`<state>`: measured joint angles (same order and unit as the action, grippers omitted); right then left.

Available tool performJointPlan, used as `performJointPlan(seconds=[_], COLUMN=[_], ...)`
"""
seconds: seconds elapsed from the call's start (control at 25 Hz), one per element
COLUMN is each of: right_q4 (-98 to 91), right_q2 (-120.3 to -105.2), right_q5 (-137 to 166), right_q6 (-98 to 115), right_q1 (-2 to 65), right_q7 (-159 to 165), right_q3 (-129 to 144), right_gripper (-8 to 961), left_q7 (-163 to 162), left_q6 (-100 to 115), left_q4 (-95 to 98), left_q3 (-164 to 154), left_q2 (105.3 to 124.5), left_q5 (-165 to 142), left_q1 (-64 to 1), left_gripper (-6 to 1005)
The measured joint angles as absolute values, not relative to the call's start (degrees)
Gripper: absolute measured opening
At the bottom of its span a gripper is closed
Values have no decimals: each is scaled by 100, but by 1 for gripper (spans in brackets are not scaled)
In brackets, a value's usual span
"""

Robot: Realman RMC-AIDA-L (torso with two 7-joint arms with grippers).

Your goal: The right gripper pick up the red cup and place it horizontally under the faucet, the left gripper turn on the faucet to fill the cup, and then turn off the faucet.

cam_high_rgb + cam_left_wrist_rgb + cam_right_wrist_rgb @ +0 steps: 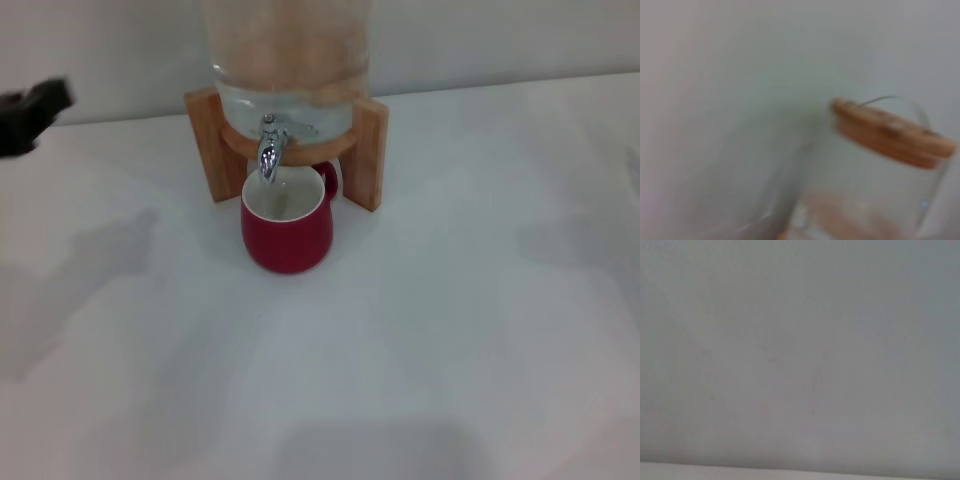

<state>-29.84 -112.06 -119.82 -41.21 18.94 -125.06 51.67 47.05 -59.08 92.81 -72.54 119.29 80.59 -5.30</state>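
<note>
White table (450, 330), wide, bare on both sides. On it one glass dispenser (288, 60) is carried in one wooden stand (368, 150); its wooden lid (892, 131) is seen in the left wrist view. One red cup (287, 222) is set upright on the table, just in front of the stand, rim directly beneath the spout, handle turned back toward the stand. One faucet (270, 148) is mounted low on the glass, spout pointing down into the cup. A little liquid appears to be held in the cup; whether a stream is running cannot be told.

One gripper is seen: the left gripper (35, 105), a dark blurred shape at the left edge of the head view, well apart from the faucet, nothing held. How far its fingers are spread cannot be told. The right gripper is not in view; only blank wall is shown by its wrist camera.

Step in hand, as judged: the lever is to be worked by the left gripper. The approach is best made from the side, above the cup rim, so the cup is not nudged out from under the spout. The lever is thin; a light, square contact is called for.
</note>
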Motion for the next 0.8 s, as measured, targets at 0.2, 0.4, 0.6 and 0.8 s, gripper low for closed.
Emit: performJointPlan(seconds=[0.2,0.4,0.6,0.8], right_q4=[-2987,-3016,-3029,-3032], right_q2=[-11214,-11174,-11160,-11154], right_q5=[-11987,-11983,-11939,-11935], right_q6=[-4592,-4935,-5138,-5303], right_q1=[1760,1674,1653,1648], right_q7=[-12411,-12225,-12191,-12187], right_q3=[4948,4901,4898,4920], right_gripper=[307,307,307,307], left_q7=[5865,6996,8224,9666], left_q6=[-6285,-6442,-6665,-7374], left_q4=[7797,6414,5286,4388], left_q3=[-6501,-5780,-5295,-5003], left_q2=[11923,11923,11921,11917], left_q5=[9081,9639,10162,10991], left_q1=[-434,-564,-739,-759], left_gripper=[46,56,103,150])
